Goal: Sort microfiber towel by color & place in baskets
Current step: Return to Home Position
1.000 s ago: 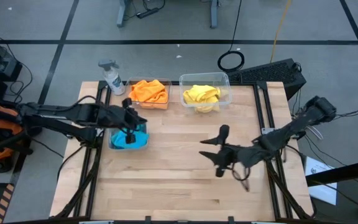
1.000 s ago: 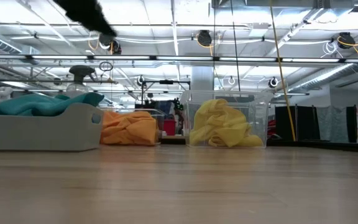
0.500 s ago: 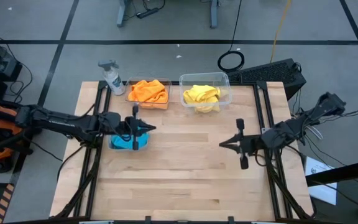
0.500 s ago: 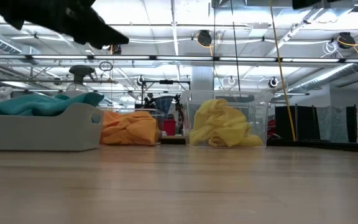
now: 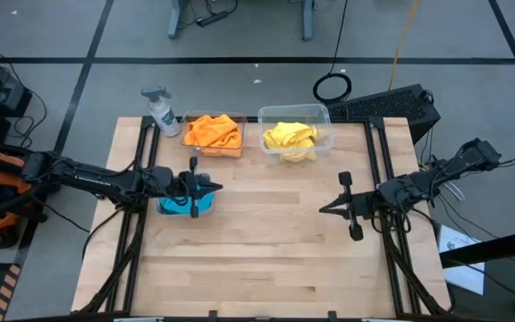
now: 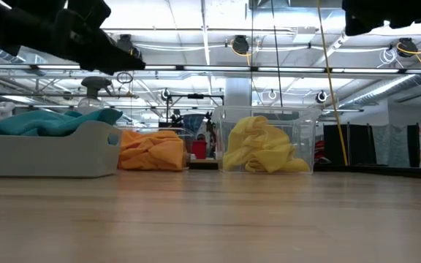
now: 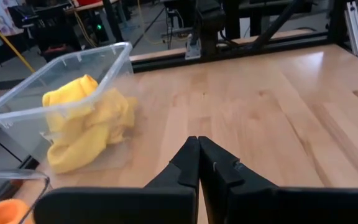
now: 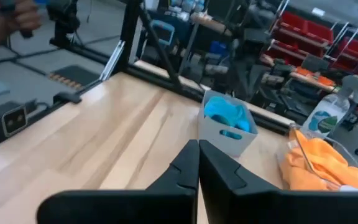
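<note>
Blue microfiber towels (image 5: 179,204) lie in a pale basket (image 6: 50,153) at the table's left. Orange towels (image 5: 213,131) fill a basket at the far edge. Beside them, yellow towels (image 5: 291,136) lie in a see-through basket (image 5: 322,116). My left gripper (image 5: 215,187) hovers shut and level above the blue basket, pointing toward the table's right. My right gripper (image 5: 324,209) hovers shut over the bare table at the right, pointing toward the left. Neither holds anything.
A white spray bottle (image 5: 159,109) stands at the far left corner, beside the orange towels. The wooden tabletop (image 5: 257,250) lies bare across the middle and near side. Black rails (image 5: 384,161) run along both table sides.
My right gripper has drawn back toward the table's right edge, turned to point left, and shut. My left gripper has tipped up from pointing down over the blue basket to level, its fingers moved slightly toward the right. The towels have stayed in place.
</note>
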